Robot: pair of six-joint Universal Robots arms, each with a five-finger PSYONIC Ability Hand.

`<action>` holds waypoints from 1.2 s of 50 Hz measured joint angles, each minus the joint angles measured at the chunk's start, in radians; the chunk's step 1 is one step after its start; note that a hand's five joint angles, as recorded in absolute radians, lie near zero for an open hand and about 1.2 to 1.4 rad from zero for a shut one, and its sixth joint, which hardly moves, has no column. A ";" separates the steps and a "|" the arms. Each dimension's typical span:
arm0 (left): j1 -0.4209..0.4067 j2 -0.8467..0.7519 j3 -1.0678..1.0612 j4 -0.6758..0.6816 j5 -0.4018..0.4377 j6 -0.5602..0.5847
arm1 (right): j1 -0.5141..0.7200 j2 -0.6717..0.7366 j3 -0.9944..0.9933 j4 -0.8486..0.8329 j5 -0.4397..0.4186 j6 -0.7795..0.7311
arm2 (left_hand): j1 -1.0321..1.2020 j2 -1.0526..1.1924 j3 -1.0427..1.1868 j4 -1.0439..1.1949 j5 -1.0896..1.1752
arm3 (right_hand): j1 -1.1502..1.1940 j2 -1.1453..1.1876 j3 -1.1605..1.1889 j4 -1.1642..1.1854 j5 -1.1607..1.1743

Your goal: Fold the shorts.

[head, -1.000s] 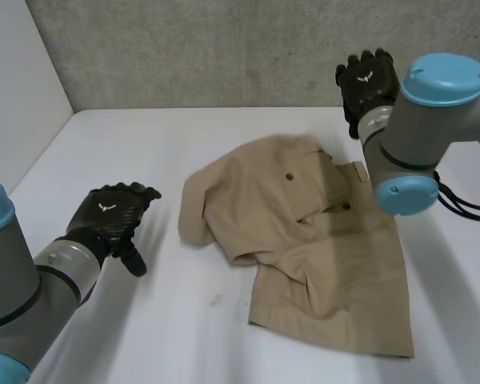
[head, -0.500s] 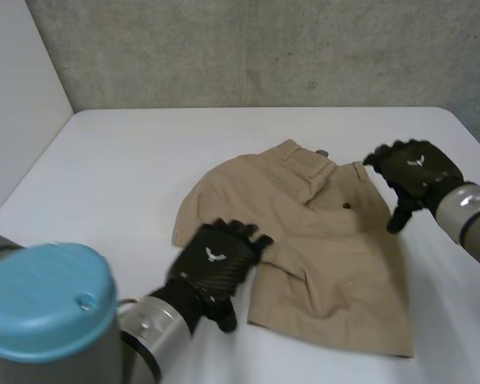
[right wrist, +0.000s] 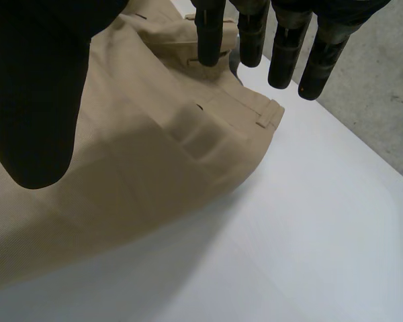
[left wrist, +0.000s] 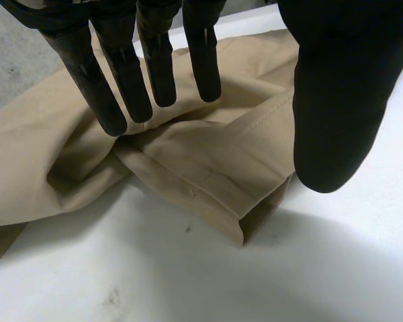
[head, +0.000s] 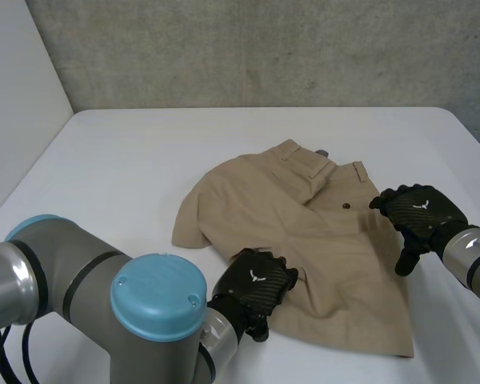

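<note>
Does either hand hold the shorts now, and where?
Nothing is held. The left hand is open over a leg hem of the shorts, the right hand open by the waistband.

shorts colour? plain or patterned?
The shorts are plain tan, with no pattern. The head view shows it best.

The white table (head: 128, 160) carries rumpled tan shorts (head: 320, 240) lying right of its middle.
</note>
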 measured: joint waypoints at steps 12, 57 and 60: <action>0.007 -0.058 0.039 0.034 -0.042 0.003 | 0.002 -0.036 0.022 -0.006 0.001 0.000 | 0.647 0.647 0.644 0.643 0.634 | 0.000 0.000 0.000 0.000 0.000; 0.510 0.109 -0.058 0.259 0.002 0.468 | 0.173 0.028 -0.065 -0.081 -0.066 0.088 | -0.141 -0.127 -0.124 -0.135 -0.140 | 0.133 0.164 0.178 0.153 0.135; 0.485 0.189 -0.123 0.208 -0.010 0.431 | 0.191 0.092 -0.133 -0.102 -0.072 0.063 | -0.140 -0.129 -0.125 -0.136 -0.142 | 0.229 0.278 0.285 0.265 0.241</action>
